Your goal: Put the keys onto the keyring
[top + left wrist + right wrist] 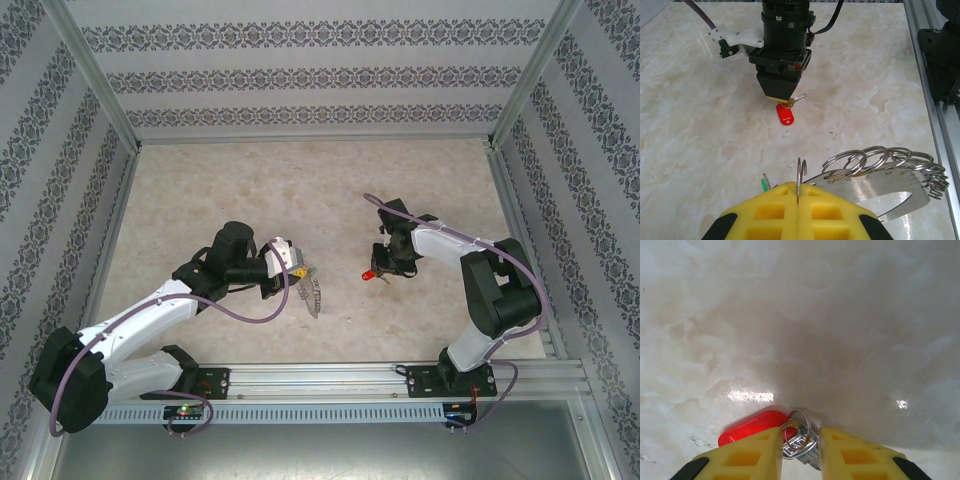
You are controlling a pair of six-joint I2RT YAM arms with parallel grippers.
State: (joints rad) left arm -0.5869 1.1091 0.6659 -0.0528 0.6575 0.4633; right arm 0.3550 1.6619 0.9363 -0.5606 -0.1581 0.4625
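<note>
The left gripper [797, 194] is clenched, its yellow fingers pressed flat together on a thin wire loop of the keyring [890, 182], whose fan of silvery split rings spreads to the right above the marble table [700, 125]. A green sliver [763, 185], probably the green key, peeps out beside the fingers, mostly hidden.

The right gripper [801, 440] stands only narrowly parted, tips down at the table. The red key [752, 427] lies there, its metal shank and small ring filling the gap and its red head jutting out past one finger. I cannot tell whether the pads actually squeeze it. The blade's end is cut off.
</note>
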